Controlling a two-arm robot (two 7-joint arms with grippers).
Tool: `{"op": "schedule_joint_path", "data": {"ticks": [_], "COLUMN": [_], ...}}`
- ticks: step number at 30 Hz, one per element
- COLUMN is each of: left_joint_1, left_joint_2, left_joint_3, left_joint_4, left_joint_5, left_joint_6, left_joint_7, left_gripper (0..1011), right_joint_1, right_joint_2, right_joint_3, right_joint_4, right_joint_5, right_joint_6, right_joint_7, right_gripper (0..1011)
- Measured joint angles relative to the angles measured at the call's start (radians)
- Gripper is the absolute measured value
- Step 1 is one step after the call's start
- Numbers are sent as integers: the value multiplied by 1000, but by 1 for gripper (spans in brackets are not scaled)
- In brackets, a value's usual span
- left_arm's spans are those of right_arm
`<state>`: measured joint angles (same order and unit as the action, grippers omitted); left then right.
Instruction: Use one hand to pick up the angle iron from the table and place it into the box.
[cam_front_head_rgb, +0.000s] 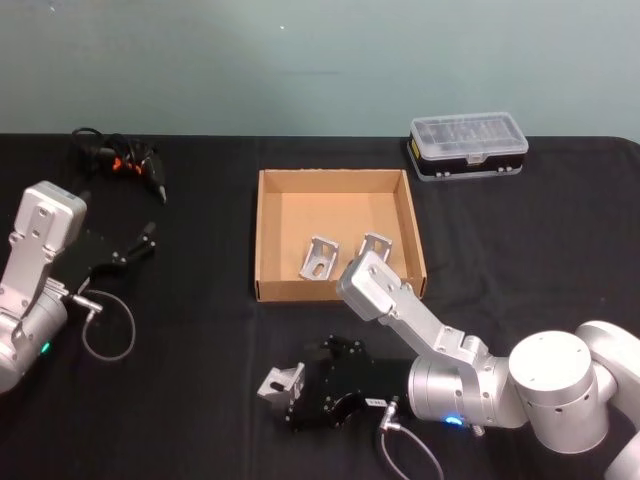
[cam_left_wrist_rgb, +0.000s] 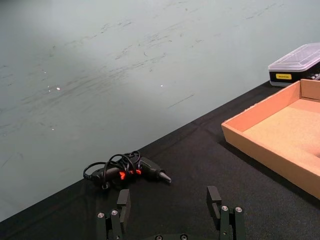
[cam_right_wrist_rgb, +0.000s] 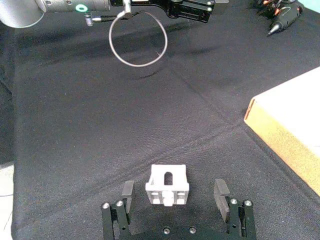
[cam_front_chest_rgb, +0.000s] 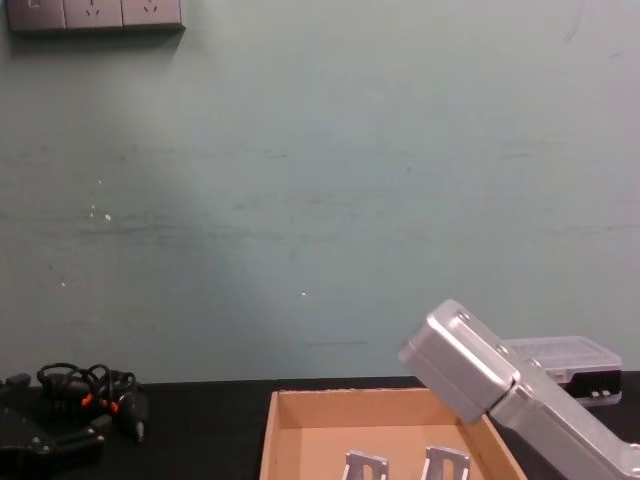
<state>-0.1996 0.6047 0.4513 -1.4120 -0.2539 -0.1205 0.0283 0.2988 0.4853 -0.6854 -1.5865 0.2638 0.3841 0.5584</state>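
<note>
Angle iron (cam_front_head_rgb: 280, 383): loose on the desk (cam_front_head_rgb: 200, 330), on the robot's side of the box (cam_front_head_rgb: 335, 176), before the left end of its near wall.
Right gripper (cam_right_wrist_rgb: 173, 192): wide open, holding nothing. Its fingers (cam_right_wrist_rgb: 220, 192) straddle the iron and touch neither side. By far the nearer arm.
Judged next: close, lift, carry away from the robot into the box.
Box: two like pieces inside.
Left gripper (cam_left_wrist_rgb: 168, 200): open, empty, parked well left of the box.

A clear-lidded case (cam_front_head_rgb: 468, 147) and corded tool (cam_front_head_rgb: 125, 160) lie apart.
</note>
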Motion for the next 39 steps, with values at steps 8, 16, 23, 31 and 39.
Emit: {"op": "schedule_joint_path", "data": {"ticks": [8,16,23,31,39], "left_joint_1": [0,0,0,0,0], "left_joint_2": [0,0,0,0,0], "left_joint_3": [0,0,0,0,0], "left_joint_4": [0,0,0,0,0], "left_joint_5": [0,0,0,0,0], "left_joint_6": [0,0,0,0,0], "left_joint_7": [0,0,0,0,0], "left_gripper": [1000,1000,1000,1000,1000], "right_joint_1": [6,8,7,-4,-36], "right_joint_2": [-7,-12,-12,-10,11], "right_joint_3": [-5,-10,-11,-2,61], "right_joint_4": [11,16,17,2,-73], "right_joint_5": [-6,-13,-18,-20,5], "right_joint_6": [-2,-7,-10,-17,-49], "right_joint_7": [10,16,17,15,-26], "right_gripper": [874,613,453,453,453]}}
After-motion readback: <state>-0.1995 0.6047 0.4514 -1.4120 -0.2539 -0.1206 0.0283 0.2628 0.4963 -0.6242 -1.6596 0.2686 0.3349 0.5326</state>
